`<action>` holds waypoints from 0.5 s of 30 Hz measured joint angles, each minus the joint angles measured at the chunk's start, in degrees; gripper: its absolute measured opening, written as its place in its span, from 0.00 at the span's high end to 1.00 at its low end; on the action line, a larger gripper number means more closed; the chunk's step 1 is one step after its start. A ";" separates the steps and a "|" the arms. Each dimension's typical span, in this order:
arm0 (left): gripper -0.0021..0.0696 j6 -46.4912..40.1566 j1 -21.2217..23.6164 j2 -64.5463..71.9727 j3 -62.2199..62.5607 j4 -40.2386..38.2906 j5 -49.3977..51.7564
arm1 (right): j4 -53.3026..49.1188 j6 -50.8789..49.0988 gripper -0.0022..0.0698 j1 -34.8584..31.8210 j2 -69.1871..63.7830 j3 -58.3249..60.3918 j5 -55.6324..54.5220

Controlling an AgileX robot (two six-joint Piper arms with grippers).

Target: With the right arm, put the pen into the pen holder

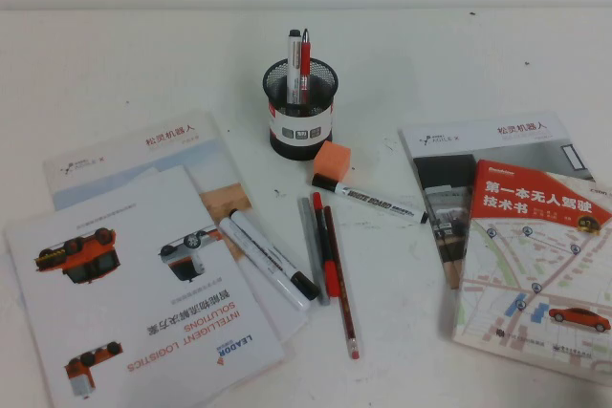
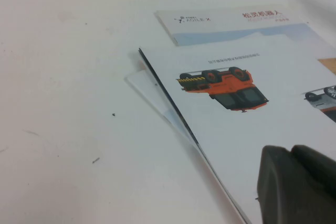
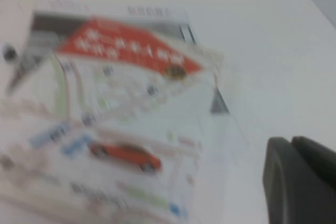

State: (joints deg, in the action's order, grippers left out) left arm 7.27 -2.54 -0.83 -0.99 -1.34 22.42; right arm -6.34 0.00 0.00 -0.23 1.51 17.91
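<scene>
The pen (image 1: 378, 200), a slim white marker with a black cap, lies flat on the white table just in front and to the right of the pen holder (image 1: 300, 107). The holder is a black mesh cup with a white label band, and a grey pen and a red pen stand in it. Neither arm shows in the high view. My right gripper (image 3: 290, 140) shows only in the right wrist view, shut and empty, above the table beside the red-banner book (image 3: 121, 124). My left gripper (image 2: 291, 149) is shut and empty over a brochure (image 2: 236, 108) with an orange vehicle.
An orange block (image 1: 335, 160) touches the pen's capped end. Two thick white markers (image 1: 268, 255), a grey pen (image 1: 313, 250), a red pen (image 1: 326, 246) and a thin red pencil (image 1: 342, 293) lie in front. Brochures (image 1: 134, 274) lie left, books (image 1: 535, 246) right.
</scene>
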 joint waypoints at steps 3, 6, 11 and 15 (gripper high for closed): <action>0.97 0.00 0.00 0.00 0.00 0.00 0.00 | 5.27 0.00 1.00 0.00 0.00 0.00 -3.09; 0.97 0.00 0.00 0.00 0.00 0.00 0.00 | 12.96 0.00 1.00 0.00 0.00 0.00 -6.28; 0.97 0.00 0.00 0.00 0.00 0.00 0.00 | 18.98 0.00 1.00 0.00 0.00 0.00 -7.01; 0.97 0.00 0.00 0.00 0.00 0.00 0.00 | 39.58 -1.56 1.00 0.00 0.00 0.00 -7.13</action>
State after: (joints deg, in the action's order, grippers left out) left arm 7.27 -2.54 -0.83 -0.99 -1.34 22.42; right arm 33.24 -1.56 0.00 -0.23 1.51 10.78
